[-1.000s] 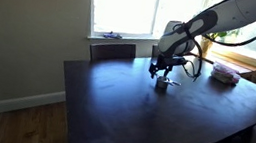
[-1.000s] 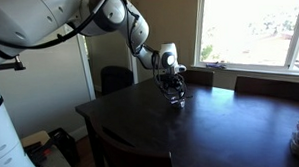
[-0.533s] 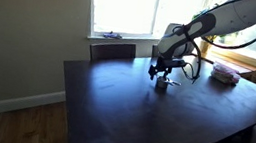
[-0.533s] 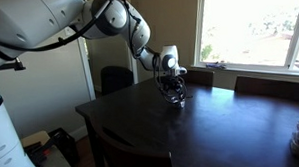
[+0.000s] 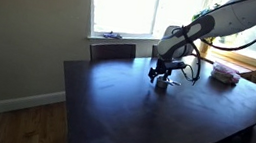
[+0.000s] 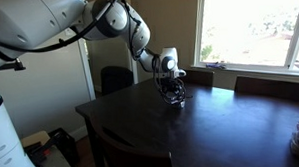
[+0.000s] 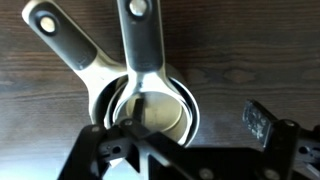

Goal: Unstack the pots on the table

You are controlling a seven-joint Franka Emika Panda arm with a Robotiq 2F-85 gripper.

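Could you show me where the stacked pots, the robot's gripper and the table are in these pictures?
pots (image 7: 152,108), wrist view, on the top pot's bowl.
gripper (image 5: 159,76), in an exterior view, midway between its fingertips.
table (image 5: 132,118), in an exterior view, on its bare dark top.

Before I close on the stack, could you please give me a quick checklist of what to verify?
1. Fingers open: ok, spread wide in the wrist view.
2. Gripper above the pots: ok, they sit right beneath.
3. Pots nested: ok, two handles fan out from one cluster.
4. Number of pots: cannot tell.
5. Pots resting on the table: ok.
6. Fingers touching a pot: cannot tell.
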